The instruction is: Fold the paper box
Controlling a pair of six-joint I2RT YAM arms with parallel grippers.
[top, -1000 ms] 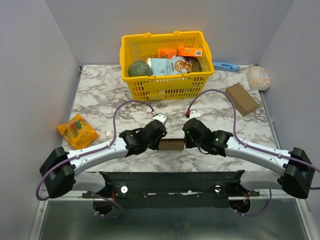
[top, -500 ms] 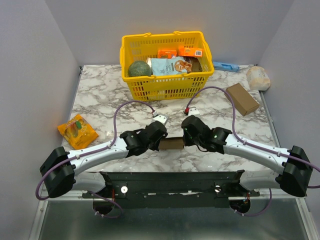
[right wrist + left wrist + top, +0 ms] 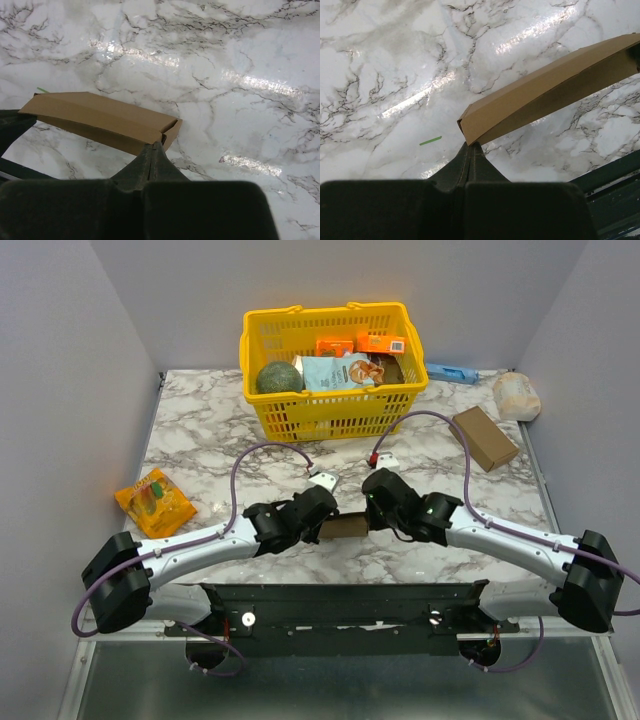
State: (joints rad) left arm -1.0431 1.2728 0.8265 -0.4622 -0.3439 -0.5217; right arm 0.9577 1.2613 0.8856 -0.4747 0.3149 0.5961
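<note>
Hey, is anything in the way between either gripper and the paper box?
Nothing visible. The left gripper and the right gripper are each shut on an opposite end of the paper box.

Plain brown box (image 3: 343,529); white worktop (image 3: 200,430) with grey marble veining; yellow lattice basket (image 3: 330,418); orange packet (image 3: 153,502); brown carton (image 3: 484,437); black fingers (image 3: 463,161).

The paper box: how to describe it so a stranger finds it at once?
From the yellow basket, come straight to the near edge of the table. There the paper box is held between the left gripper and the right gripper, pinched at each end. It is slim, long, plain brown, unlike the thicker carton far right.
</note>
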